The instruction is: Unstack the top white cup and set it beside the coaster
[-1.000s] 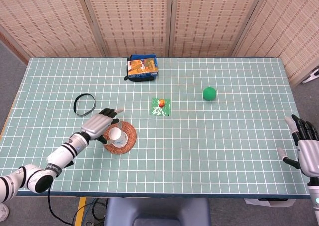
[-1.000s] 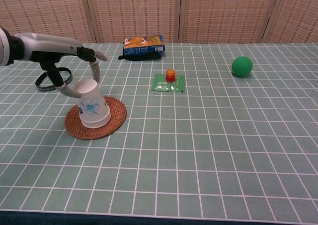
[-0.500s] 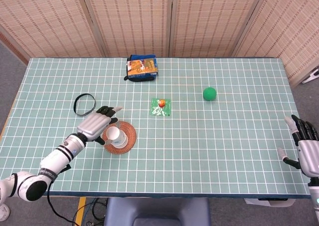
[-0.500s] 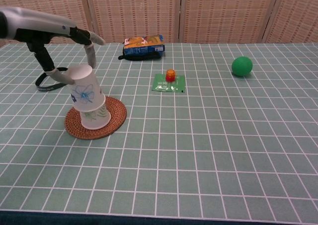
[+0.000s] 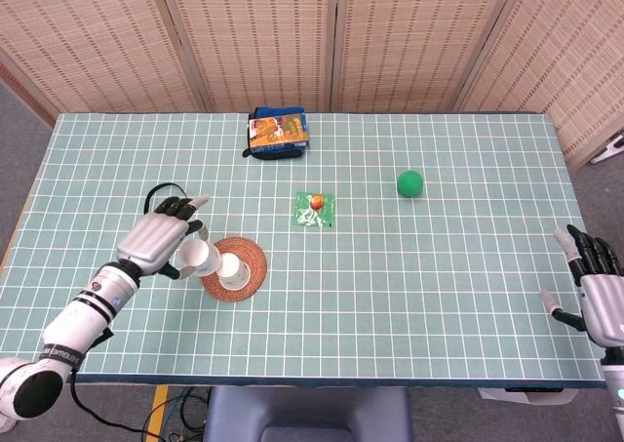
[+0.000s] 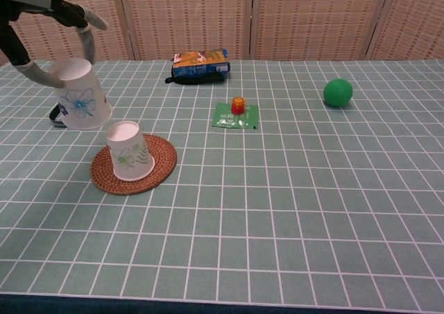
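My left hand [image 5: 156, 242] grips an upturned white cup with a blue flower print [image 6: 82, 95] and holds it in the air, up and to the left of the coaster. A second white cup with a green print [image 6: 130, 152] stands upside down on the round woven coaster [image 6: 156, 168]. In the head view the held cup [image 5: 198, 257] hangs just left of the coaster [image 5: 250, 271] and the other cup [image 5: 227, 264]. My right hand [image 5: 597, 284] rests open at the table's right edge, far from both cups.
A black ring [image 5: 164, 200] lies on the table behind my left hand. A green packet with an orange cap [image 5: 315, 208] sits at mid-table, a green ball [image 5: 410, 182] to its right, and a blue-orange snack bag [image 5: 278, 133] at the back.
My left hand has lifted the top cup off the stack and carried it up and to the left. The lower cup stays on the coaster. The right hand has not moved.
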### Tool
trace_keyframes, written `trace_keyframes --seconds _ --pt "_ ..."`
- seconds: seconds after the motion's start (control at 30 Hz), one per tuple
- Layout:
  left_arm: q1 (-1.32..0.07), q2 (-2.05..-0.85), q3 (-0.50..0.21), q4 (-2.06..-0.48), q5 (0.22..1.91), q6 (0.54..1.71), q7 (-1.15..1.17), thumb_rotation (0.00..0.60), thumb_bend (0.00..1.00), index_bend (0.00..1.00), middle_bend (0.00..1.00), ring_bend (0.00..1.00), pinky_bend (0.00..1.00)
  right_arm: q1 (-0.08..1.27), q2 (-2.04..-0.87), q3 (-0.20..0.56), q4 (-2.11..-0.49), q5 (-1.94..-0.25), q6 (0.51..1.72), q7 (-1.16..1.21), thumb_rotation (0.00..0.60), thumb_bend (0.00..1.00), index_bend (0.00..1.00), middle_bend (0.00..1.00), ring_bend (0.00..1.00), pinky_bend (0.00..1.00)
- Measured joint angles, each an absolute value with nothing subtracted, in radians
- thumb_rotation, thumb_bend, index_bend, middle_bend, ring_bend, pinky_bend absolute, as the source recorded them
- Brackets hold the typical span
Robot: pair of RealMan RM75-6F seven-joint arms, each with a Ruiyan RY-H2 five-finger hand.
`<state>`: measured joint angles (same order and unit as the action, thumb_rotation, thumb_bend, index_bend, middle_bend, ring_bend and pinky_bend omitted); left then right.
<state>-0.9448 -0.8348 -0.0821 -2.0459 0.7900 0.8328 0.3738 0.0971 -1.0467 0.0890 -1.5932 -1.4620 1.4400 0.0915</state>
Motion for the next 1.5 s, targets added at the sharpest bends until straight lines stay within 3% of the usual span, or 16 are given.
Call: trace_keyframes --seconds 0.27,1.5 --pt "-0.870 -0.839 -0.057 -2.019 0.866 0.847 0.312 0.600 0.27 0.47 0.00 0.00 0.00 0.097 -1.054 0.079 -1.606 -1.477 1.441 0.061 0.600 0.29 0.00 0.00 0.00 0.00" --pt "-0.678 -1.098 -0.037 -1.497 1.302 0.774 -0.215 0.600 0.27 0.48 0.00 0.00 0.00 0.106 -1.093 0.067 -1.626 -1.439 1.405 -0.069 0.600 0.30 0.00 0.00 0.00 0.00"
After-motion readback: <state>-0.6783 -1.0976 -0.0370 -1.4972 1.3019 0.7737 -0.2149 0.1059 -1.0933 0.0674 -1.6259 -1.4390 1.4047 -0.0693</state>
